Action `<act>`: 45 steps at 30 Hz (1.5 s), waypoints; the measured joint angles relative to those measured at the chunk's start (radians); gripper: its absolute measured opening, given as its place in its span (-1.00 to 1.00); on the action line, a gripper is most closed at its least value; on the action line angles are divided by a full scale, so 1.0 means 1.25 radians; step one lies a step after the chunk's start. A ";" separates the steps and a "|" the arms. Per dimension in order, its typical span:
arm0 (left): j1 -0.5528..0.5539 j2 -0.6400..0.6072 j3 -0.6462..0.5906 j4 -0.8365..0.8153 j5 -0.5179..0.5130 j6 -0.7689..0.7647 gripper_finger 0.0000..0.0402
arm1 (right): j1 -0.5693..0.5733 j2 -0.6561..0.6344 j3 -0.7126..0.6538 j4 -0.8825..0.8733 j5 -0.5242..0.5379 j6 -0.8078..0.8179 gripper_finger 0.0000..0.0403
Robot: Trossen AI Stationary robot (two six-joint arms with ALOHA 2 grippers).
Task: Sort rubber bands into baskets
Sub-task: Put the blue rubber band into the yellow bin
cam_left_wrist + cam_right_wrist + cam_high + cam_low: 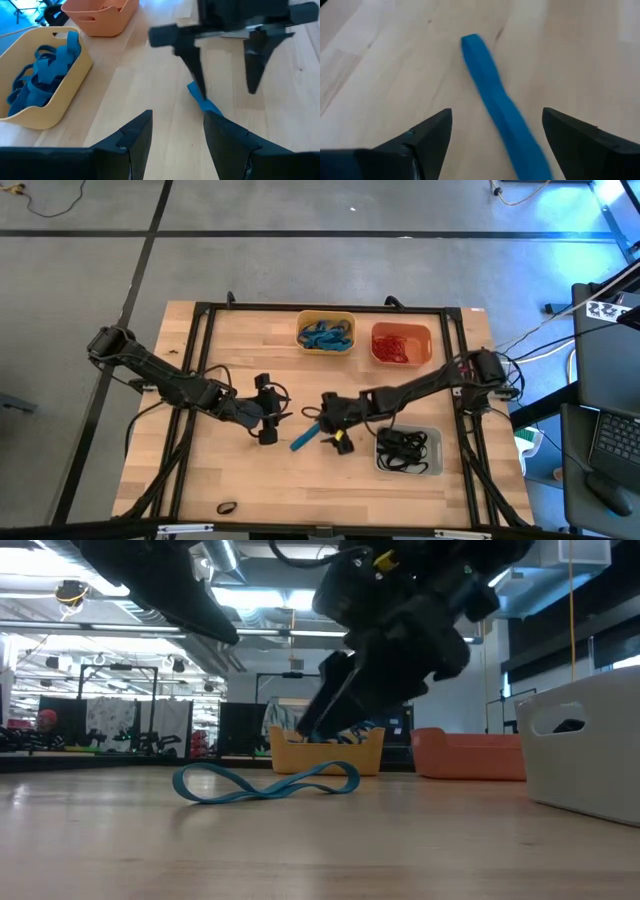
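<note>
Where the wooden table point(250, 470) lies bare near its middle, one blue rubber band point(304, 439) flat on the boards, twisted into a loose figure-eight as seen from table height point(265, 783). Just above and beside it, the right gripper point(322, 423), fingers spread wide with nothing between them; from its own wrist camera, the blue band point(497, 102) running between the two dark fingers point(425, 137) without touching either. Facing it from the other side, the left gripper point(268, 412), jaws likewise parted and empty, hovering near the same band point(202, 102); through its camera, the right gripper's fingers point(192, 65) pointing down at the strip's end. At the far edge of the table, a yellow basket point(303, 320) heaped with blue bands point(327, 335), and next to it an orange basket point(428, 340) holding red bands point(398, 345). Nearer the right arm's base, a pale grey basket point(434, 465) filled with black bands point(403, 448). Alone at the near edge, one small black band point(227, 507) on the wood. No brand, label or readable writing on baskets, bands or grippers; only unreadable patterned markers at the frame's right edge.
</note>
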 joint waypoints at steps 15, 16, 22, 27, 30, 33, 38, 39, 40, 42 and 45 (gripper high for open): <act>0.000 0.000 0.000 0.002 0.000 0.000 -0.13 | 0.006 0.119 0.000 0.103 -0.004 0.003 0.49; 0.000 0.000 0.000 0.002 0.000 0.000 -0.13 | 0.007 0.123 0.000 0.108 -0.003 0.003 0.49; 0.000 0.000 0.000 0.002 0.000 0.000 -0.13 | 0.007 0.134 0.002 0.116 0.000 0.004 0.49; 0.000 0.000 0.000 0.002 0.000 0.000 -0.13 | 0.006 0.134 0.002 0.115 0.009 0.004 0.49; 0.000 0.000 0.000 0.002 0.000 -0.005 -0.13 | 0.006 0.135 0.002 0.115 0.020 0.006 0.49; 0.000 0.000 0.000 0.002 0.000 -0.005 -0.13 | 0.007 0.135 0.002 0.118 0.020 0.006 0.49; 0.000 0.000 0.000 0.002 0.000 -0.001 -0.13 | 0.007 0.137 0.001 0.135 0.023 0.006 0.49; 0.000 0.000 0.000 0.002 0.000 -0.001 -0.13 | 0.006 0.137 0.001 0.137 0.030 0.006 0.49; 0.000 0.000 0.000 0.002 0.000 -0.001 -0.13 | 0.006 0.137 0.001 0.138 0.040 0.006 0.49; 0.000 0.000 0.000 0.002 0.000 -0.001 -0.13 | 0.004 0.137 0.001 0.130 0.053 0.008 0.46; 0.000 0.000 0.000 0.002 0.000 -0.013 -0.13 | -0.009 0.137 0.002 0.114 0.026 0.029 0.34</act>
